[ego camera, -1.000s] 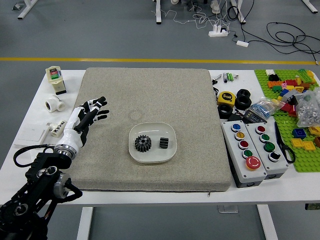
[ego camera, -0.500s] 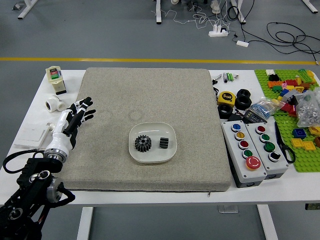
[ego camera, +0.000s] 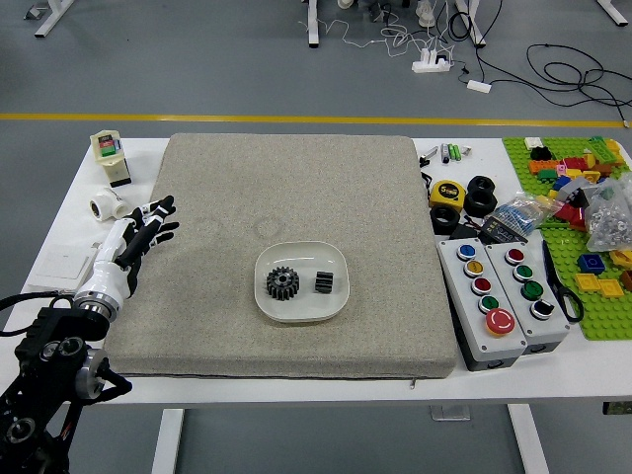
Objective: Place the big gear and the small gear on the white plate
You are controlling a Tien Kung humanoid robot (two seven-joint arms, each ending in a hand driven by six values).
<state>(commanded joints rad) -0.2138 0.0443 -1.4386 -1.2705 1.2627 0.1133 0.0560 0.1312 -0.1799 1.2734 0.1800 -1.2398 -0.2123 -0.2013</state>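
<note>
White-and-black, the empty, loosely open robot hand (ego camera: 145,236) draws farther left of the plate (ego camera: 302,258) bearing the big gear (ego camera: 282,283) and small gear (ego camera: 324,282): placing looks finished.

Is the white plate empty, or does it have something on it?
Not empty: the white plate holds both gears, the big gear at left and the small gear at right, not touching.
</note>
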